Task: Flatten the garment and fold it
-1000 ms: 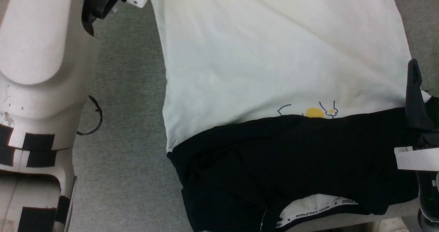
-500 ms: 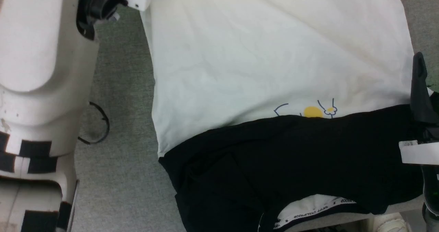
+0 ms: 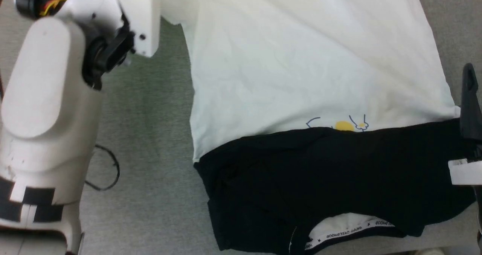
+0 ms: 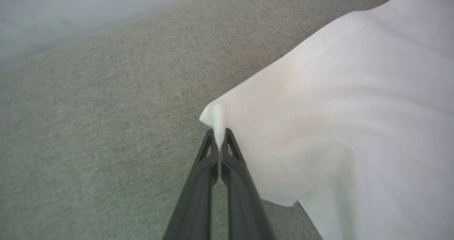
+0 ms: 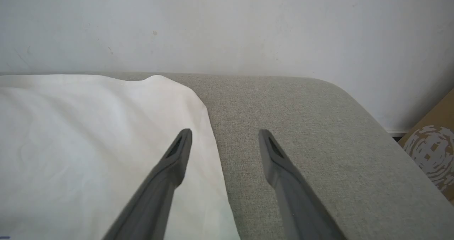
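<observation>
Pinching a white corner with fingers pressed together, the left end effector point(image 4: 218, 144) has drawn the T-shirt's point(image 3: 301, 59) left edge rightward since half a second ago, farther from the cable loop point(image 3: 118, 169). The right end effector point(image 5: 225, 140) is spread, one finger over the hem, one over the grey table point(image 5: 301, 101) the shirt lies on. Folded black shoulders half hide the chest print point(image 3: 344, 125).

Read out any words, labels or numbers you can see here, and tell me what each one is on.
"HAPPY CHILDHOOD", with stars: on the collar band of the T-shirt.
White tag at the head view's right edge: too small to read.
Chest print: a drawing, no letters.
</observation>
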